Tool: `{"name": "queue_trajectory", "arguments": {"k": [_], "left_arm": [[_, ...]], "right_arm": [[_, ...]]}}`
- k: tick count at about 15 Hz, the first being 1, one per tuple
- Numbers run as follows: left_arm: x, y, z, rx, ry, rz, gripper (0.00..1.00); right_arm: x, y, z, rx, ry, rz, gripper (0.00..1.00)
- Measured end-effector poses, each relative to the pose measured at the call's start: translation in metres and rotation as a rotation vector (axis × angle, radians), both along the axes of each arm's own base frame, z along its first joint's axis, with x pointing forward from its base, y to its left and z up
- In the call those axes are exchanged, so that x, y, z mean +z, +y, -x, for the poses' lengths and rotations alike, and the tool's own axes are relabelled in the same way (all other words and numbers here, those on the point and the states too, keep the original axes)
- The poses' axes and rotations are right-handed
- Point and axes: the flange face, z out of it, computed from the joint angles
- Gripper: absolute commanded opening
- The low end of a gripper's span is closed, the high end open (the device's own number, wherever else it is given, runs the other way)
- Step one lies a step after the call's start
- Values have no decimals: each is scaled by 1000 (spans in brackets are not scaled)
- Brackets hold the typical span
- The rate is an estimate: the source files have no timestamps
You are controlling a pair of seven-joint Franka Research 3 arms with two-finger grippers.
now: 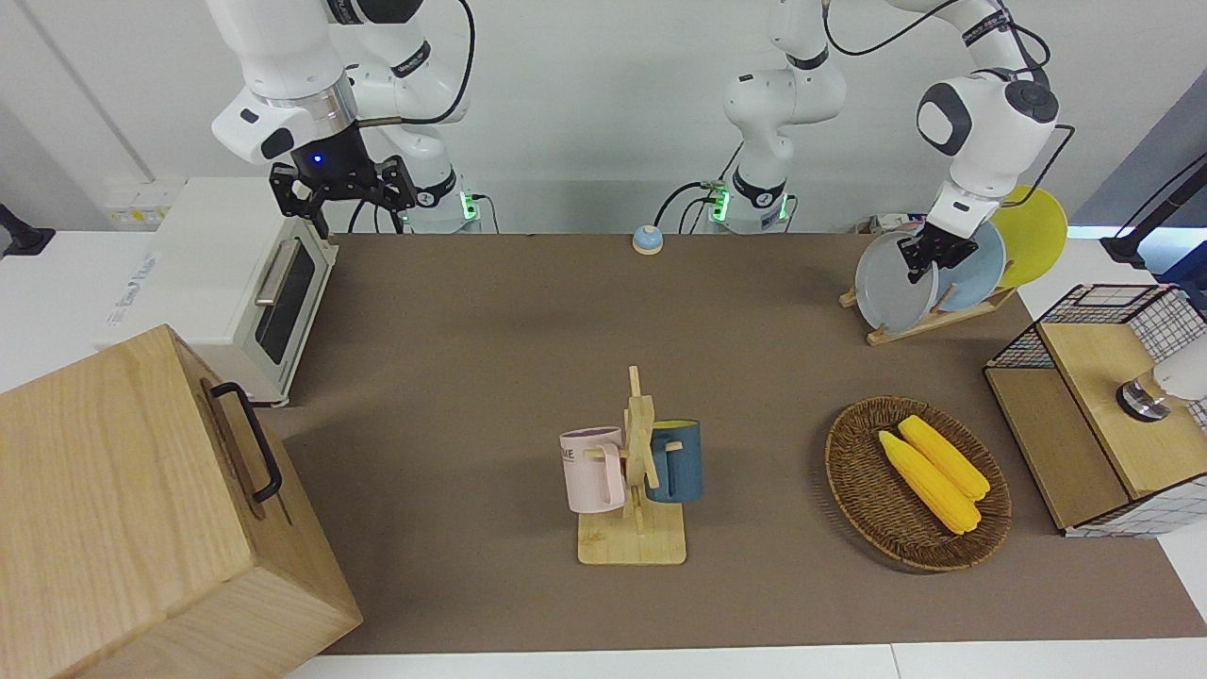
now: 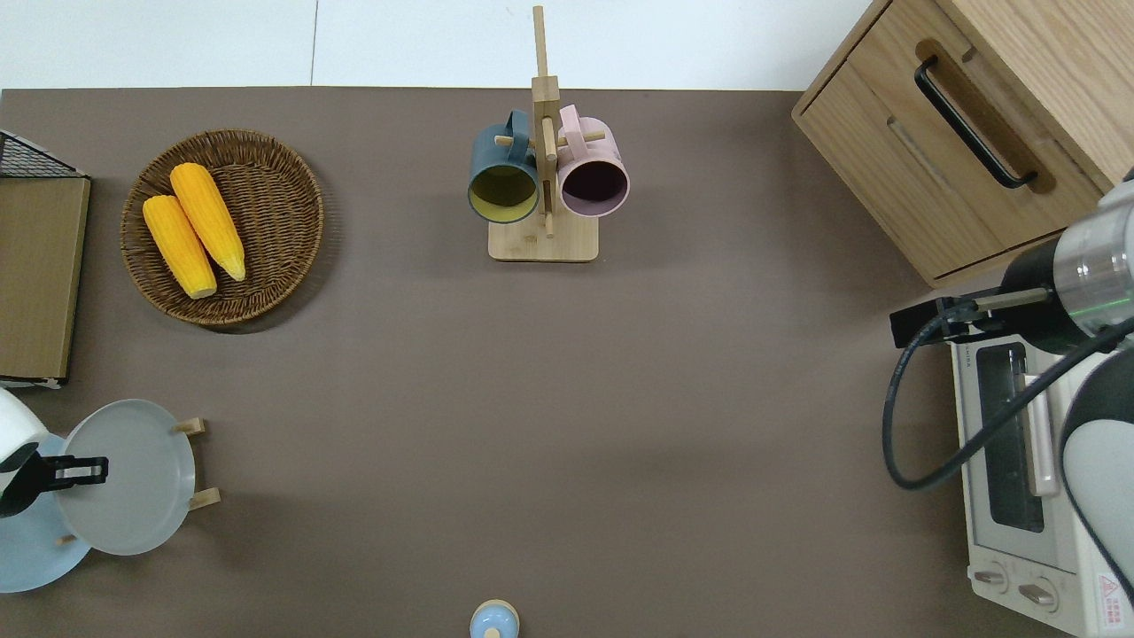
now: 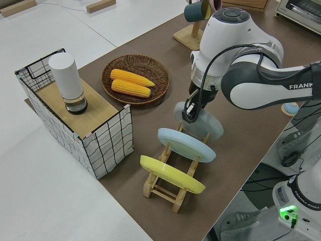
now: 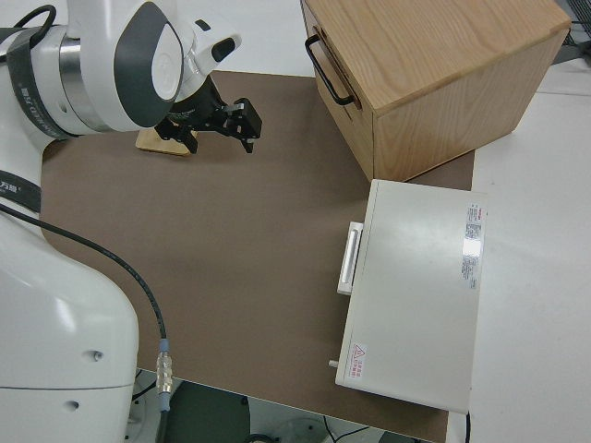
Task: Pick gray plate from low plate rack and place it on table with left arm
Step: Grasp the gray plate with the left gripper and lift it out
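Note:
The gray plate (image 1: 891, 283) (image 2: 133, 496) (image 3: 210, 128) leans in the slot of the low plate rack (image 1: 943, 316) (image 2: 205, 499) (image 3: 165, 188) nearest the table's middle, at the left arm's end of the table (image 1: 471, 330). My left gripper (image 1: 929, 264) (image 2: 84, 470) (image 3: 188, 116) comes down on the plate's upper rim, one finger on each face, shut on it. The plate's lower edge is still between the pegs. The right arm is parked, its gripper (image 1: 354, 212) (image 4: 242, 125) open.
A light blue plate (image 1: 976, 269) (image 3: 185, 145) and a yellow plate (image 1: 1033, 231) (image 3: 170, 173) stand in the same rack, farther from the table's middle. A wicker basket (image 1: 849, 453) with two corn cobs, a wire basket (image 1: 1103, 311), a mug stand (image 1: 641, 453), a toaster oven (image 1: 255, 283) and a wooden drawer box (image 1: 141, 509) are around.

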Motion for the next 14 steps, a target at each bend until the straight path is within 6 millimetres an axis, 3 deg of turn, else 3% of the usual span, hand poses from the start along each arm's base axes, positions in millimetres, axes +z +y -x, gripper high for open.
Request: {"name": "queue_trajectory", "arguments": {"k": [4,14], "left_arm": [[25,0,-1,-3,6,-4,0],[139,-27,-12,-6,40,-30,0]], "right_arm": [[0,0,0,0,0,0,983],[0,0,0,0,0,0,983]]}}
